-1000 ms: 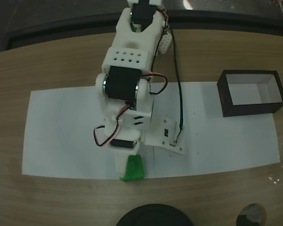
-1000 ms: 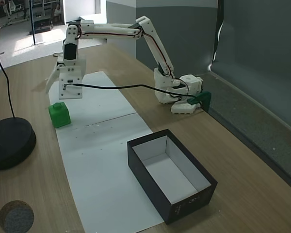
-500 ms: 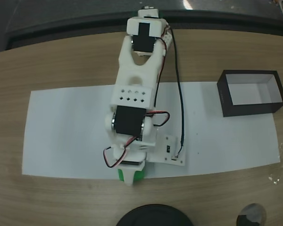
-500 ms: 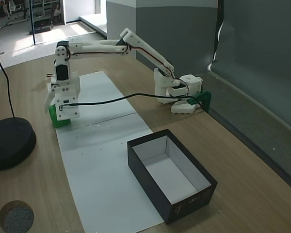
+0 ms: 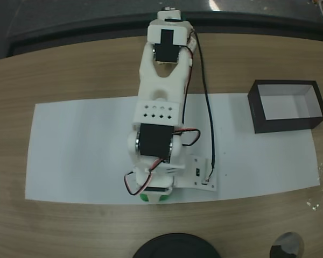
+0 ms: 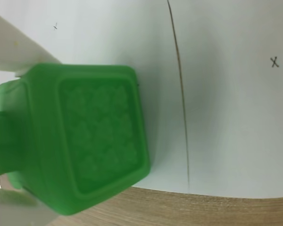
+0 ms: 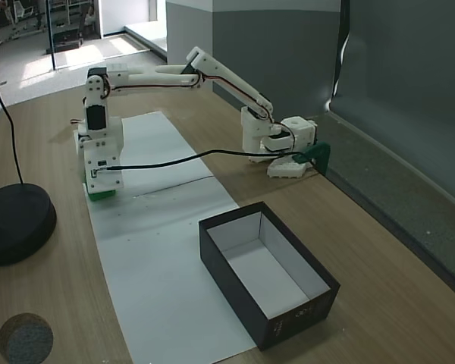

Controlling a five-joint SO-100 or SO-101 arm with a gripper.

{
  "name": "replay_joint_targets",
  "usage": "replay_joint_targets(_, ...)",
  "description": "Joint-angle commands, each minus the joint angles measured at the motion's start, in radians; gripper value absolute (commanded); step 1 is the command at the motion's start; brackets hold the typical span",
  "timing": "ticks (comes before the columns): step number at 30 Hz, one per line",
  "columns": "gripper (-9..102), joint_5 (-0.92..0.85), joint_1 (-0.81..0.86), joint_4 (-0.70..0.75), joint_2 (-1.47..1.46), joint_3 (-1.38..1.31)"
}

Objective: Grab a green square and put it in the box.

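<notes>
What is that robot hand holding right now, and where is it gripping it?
The green cube, by its sides. The hand has come down around the green cube, with white fingers at its sides in the wrist view, and they have closed on it.

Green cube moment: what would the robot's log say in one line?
phase: grasping | jaws: closed around green cube | cube: on white paper sheet by its edge | box: holds nothing
</notes>
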Motion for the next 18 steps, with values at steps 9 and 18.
replay_joint_targets(9, 15, -0.061, -0.459, 0.14, 0.437, -0.164)
replay_joint_targets(18, 15, -0.12, -1.011, 0.13, 0.804, 0.202)
